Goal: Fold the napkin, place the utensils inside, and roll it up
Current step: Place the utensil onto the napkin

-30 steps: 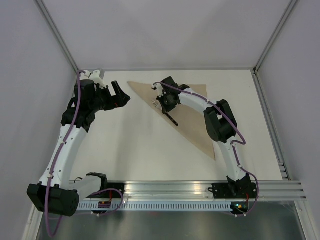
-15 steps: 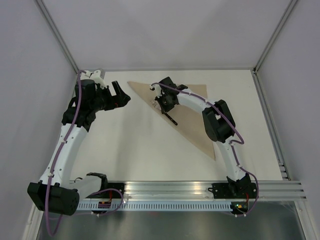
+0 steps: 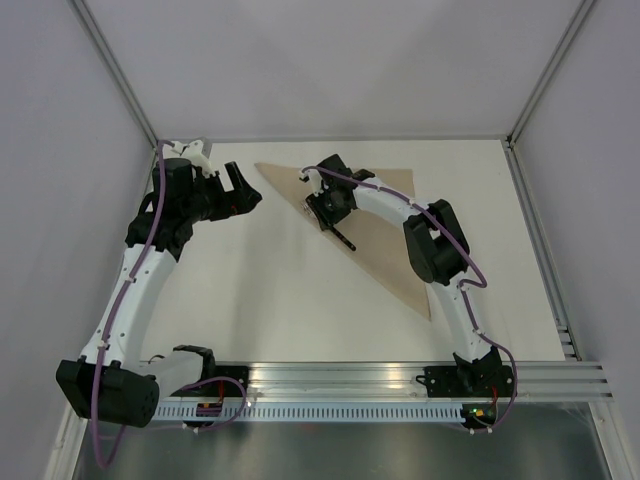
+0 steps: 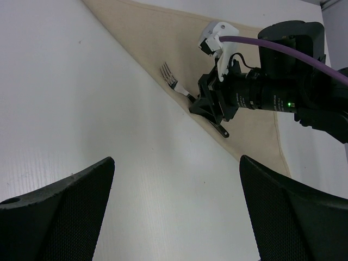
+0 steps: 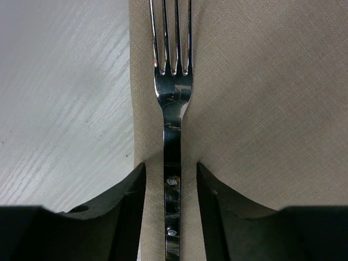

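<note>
The napkin (image 3: 385,250) lies flat on the white table (image 3: 280,290), folded into a triangle. Its long edge runs diagonally from the far middle of the table toward the near right, and its short sides face the far wall and the right wall. A fork (image 5: 173,98) rests on the cloth just inside that long edge and parallel to it, with the tines pointing toward the far-left tip of the triangle. In the overhead view the tines and the dark end of its handle (image 3: 345,240) show from under the right arm's wrist. The right gripper (image 5: 171,166) is lowered over the fork, with one finger on each side of the handle. The wrist view shows a strip of cloth between each finger and the handle, so the pincer looks released rather than clamped, though the lower part of the handle is too dark to be sure it touches nothing. Seen from the left wrist, the right gripper (image 4: 209,106) sits right at the cloth's edge, with the tines (image 4: 169,75) lying just inside it. The left gripper (image 3: 243,187) is off the cloth, near the triangle's far-left tip, with its fingers (image 4: 70,212) spread wide and nothing between them.
</note>
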You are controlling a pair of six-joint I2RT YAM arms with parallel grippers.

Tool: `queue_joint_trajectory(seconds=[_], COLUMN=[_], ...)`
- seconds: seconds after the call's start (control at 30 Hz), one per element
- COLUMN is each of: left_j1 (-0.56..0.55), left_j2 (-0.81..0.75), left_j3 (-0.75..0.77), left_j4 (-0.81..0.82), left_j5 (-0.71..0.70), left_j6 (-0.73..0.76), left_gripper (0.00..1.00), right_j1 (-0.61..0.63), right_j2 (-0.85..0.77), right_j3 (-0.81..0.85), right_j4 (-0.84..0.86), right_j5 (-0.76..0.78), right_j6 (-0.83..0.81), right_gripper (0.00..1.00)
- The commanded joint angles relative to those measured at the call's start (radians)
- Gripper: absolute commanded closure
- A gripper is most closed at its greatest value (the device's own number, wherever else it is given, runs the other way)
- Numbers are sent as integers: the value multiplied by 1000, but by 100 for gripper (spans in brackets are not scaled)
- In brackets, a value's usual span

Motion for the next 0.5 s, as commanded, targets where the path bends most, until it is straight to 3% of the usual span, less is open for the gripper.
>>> queue_joint_trajectory(seconds=[0.0, 0.27, 0.33, 0.47], left_j1=[0, -24, -110, -381], left_j2=[7, 28, 39, 92], left_j3=[4, -4, -7, -8], left_j4=[8, 130, 170, 256], left_j5=[-2, 32, -12, -231], left_j6=[11, 33, 50, 117], left_gripper=[0, 0, 0, 0], right_j1=[7, -14, -43, -205], right_j2=[-25, -170, -242, -365], right_j3=[51, 86, 92, 89], right_j4=[-48, -76, -80, -83], right_j5=[27, 18, -3, -102], right_j6=[27, 54, 85, 163], right_gripper=[51, 39, 39, 38])
